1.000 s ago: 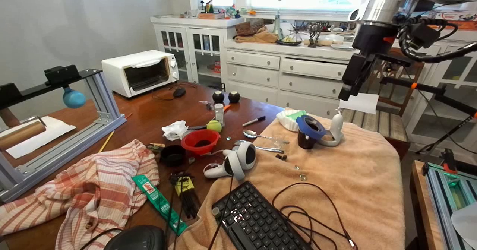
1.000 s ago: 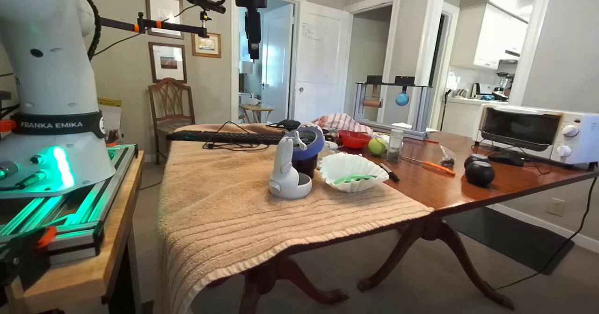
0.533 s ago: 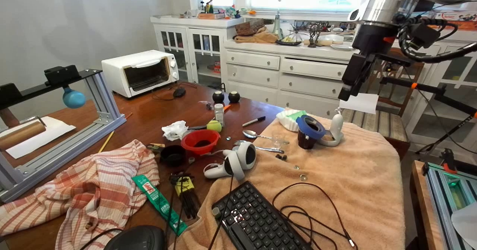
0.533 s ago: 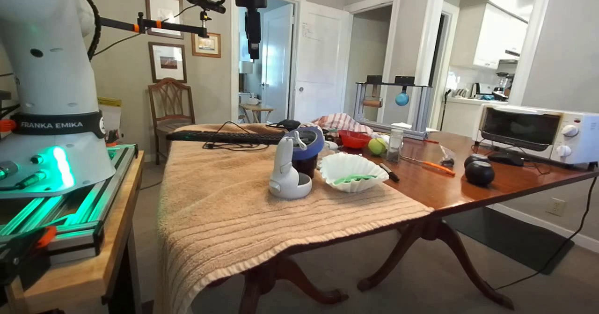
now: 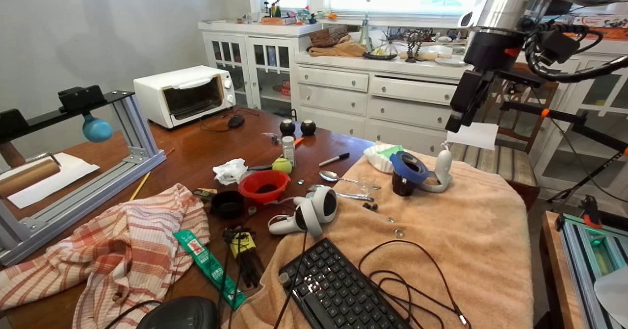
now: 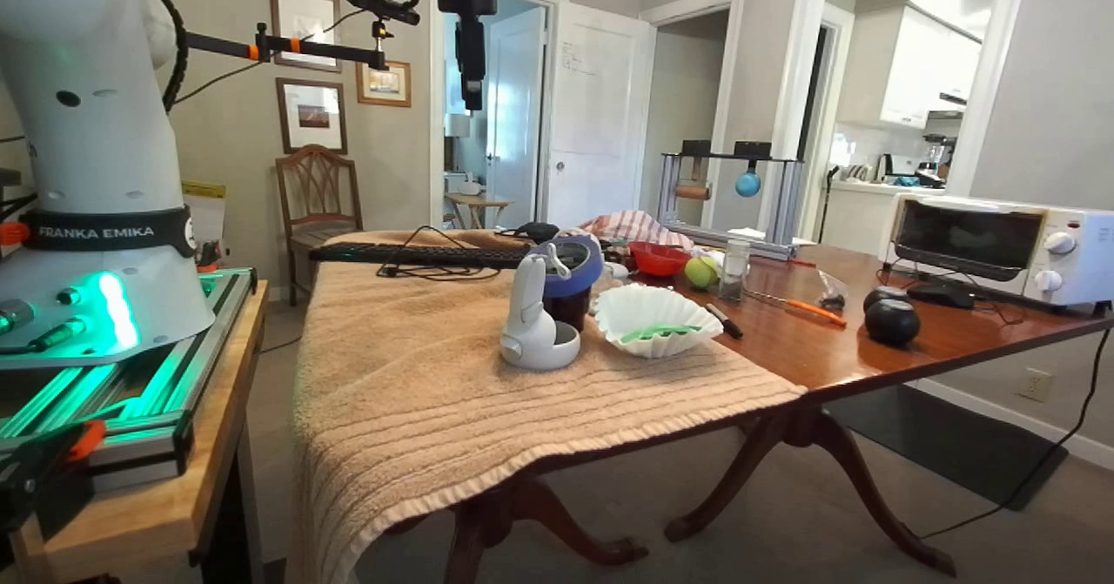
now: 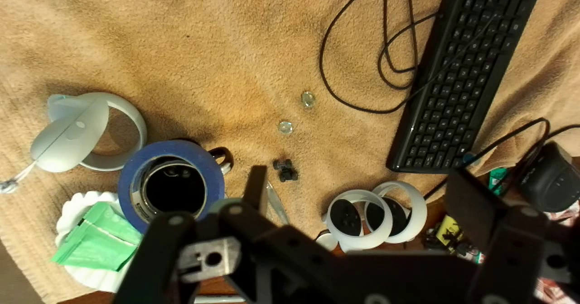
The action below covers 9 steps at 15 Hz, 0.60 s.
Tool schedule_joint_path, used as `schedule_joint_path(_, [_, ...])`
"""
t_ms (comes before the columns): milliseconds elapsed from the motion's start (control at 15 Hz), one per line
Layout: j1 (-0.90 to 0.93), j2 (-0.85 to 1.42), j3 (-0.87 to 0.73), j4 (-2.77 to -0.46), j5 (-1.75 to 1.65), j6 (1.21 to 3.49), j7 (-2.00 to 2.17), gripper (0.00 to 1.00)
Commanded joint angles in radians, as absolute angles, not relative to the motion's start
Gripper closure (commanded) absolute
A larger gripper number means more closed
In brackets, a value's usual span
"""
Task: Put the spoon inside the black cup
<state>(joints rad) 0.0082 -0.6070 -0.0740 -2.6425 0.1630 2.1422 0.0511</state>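
The pale grey spoon (image 5: 329, 176) lies on the table in an exterior view, its handle reaching onto the towel. A second silver utensil (image 5: 355, 196) lies beside it. In the wrist view a silver utensil handle (image 7: 277, 204) shows beside a finger; I cannot tell which utensil it is. The dark cup (image 5: 403, 187) stands on the towel with a blue tape roll (image 5: 419, 176) around its top. The cup also shows in an exterior view (image 6: 570, 310) and from above in the wrist view (image 7: 176, 189). My gripper (image 7: 362, 181) is open and empty, high above the towel.
A white controller (image 5: 443, 169) and a white paper filter (image 6: 627, 305) with a green packet stand close to the cup. More controllers (image 5: 314, 211), a red bowl (image 5: 252, 191), a black bowl (image 5: 227, 206), a keyboard (image 5: 338, 280) and cables surround the utensils.
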Motion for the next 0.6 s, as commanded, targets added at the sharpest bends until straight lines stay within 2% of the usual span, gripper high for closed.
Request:
schedule_joint_path(0, [-0.016,-0.592,-0.076,-2.635,0.151,2.131,0.021,0.00])
schedule_joint_path(533, [-0.097,-0.353,-0.255,-2.427,0.039,2.090,-0.301,0.00])
